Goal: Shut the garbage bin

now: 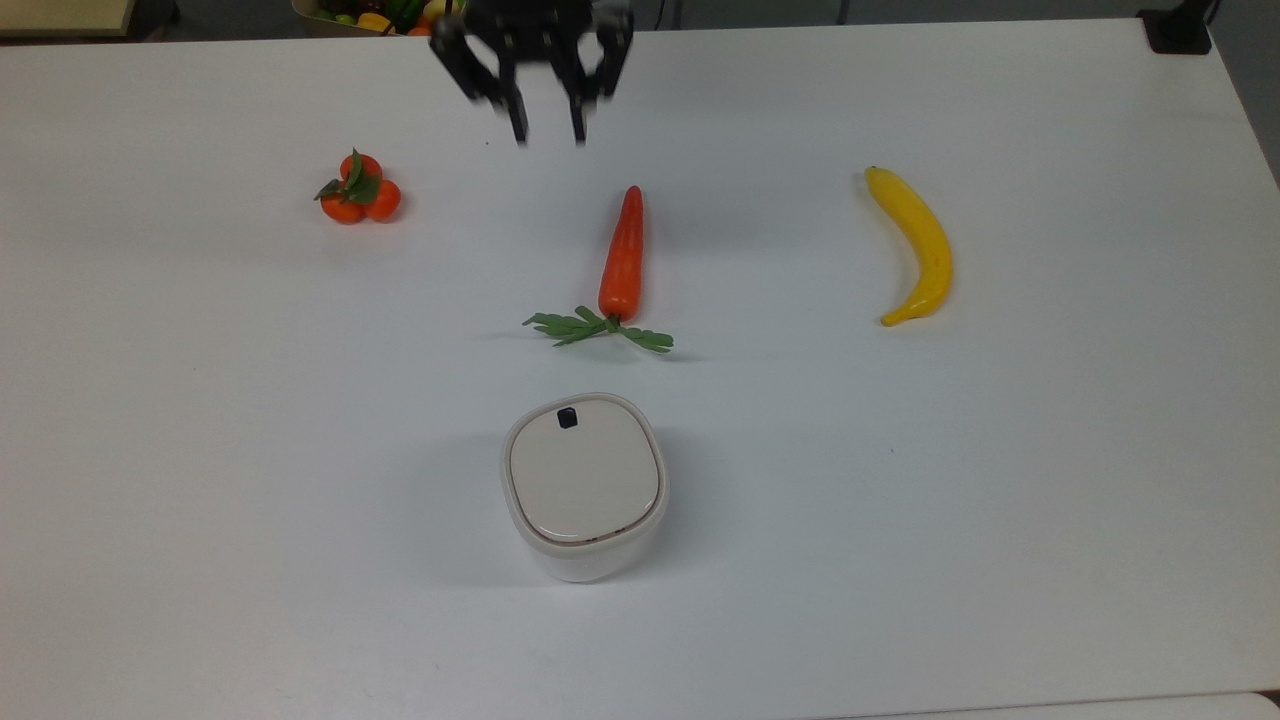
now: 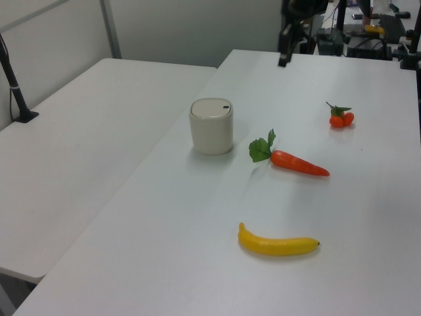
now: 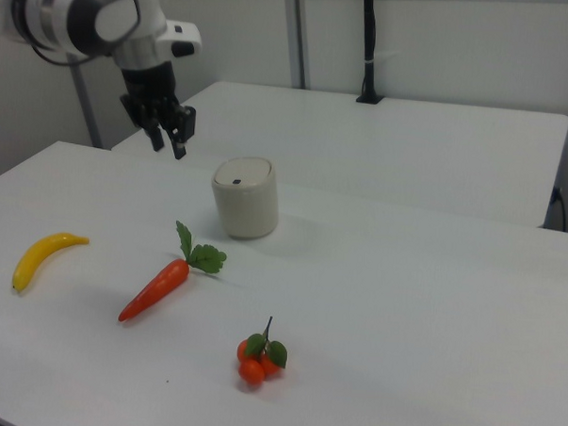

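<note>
Well below your claw [image 1: 548, 135] in the top view, past the carrot [image 1: 622, 255], the garbage bin [image 1: 584, 487] stands on the white table [image 1: 1050, 480] with its beige lid [image 1: 584, 476] lying flat and the dark button [image 1: 567, 418] facing the claw. You have the claw raised, fingers apart, gripping nothing. The tomatoes [image 1: 358, 189] lie toward the top view's left of it, the banana [image 1: 917, 245] far right.

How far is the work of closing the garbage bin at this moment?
Done: the garbage bin has its beige lid lying flat on its rim. In hand: nothing; the gripper is open, empty, high above the table beyond the carrot. Left: nothing visible.
</note>
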